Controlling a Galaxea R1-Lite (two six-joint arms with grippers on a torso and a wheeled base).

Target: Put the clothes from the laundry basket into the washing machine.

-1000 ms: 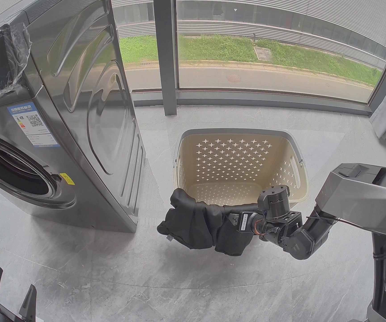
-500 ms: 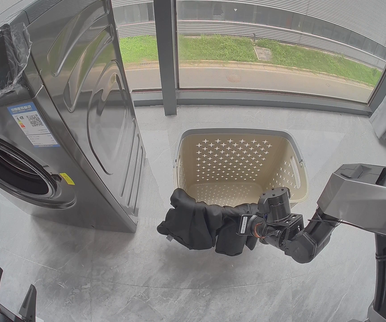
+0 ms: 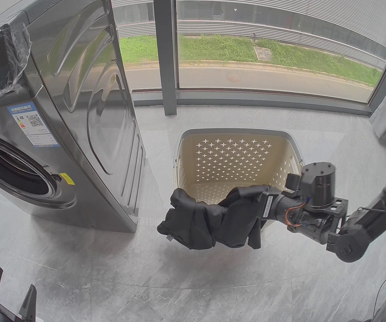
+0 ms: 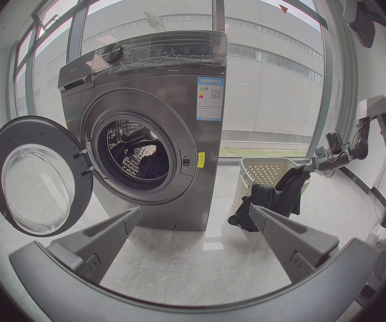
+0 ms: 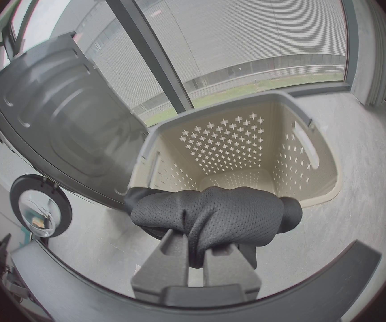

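Right gripper (image 5: pixel 196 252), jaws clamped on the black garment (image 3: pixel 202 222) at the laundry basket (image 3: pixel 237 131).
The garment draped over the basket's near rim and hung down outside it. The left gripper (image 4: pixel 193 222) sat low, jaws spread wide and holding nothing, facing the washing machine (image 4: pixel 157 112), whose door (image 4: pixel 36 175) stood open; something dark, perhaps clothing, lay in the drum (image 4: pixel 134 153).

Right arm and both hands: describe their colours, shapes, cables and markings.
The right arm is black, with a cylindrical motor housing at the wrist, exposed red cables and a small white label. The right hand has blocky grey fingers. The left hand has two pointed, wedge-shaped grey fingers on a grey bar.
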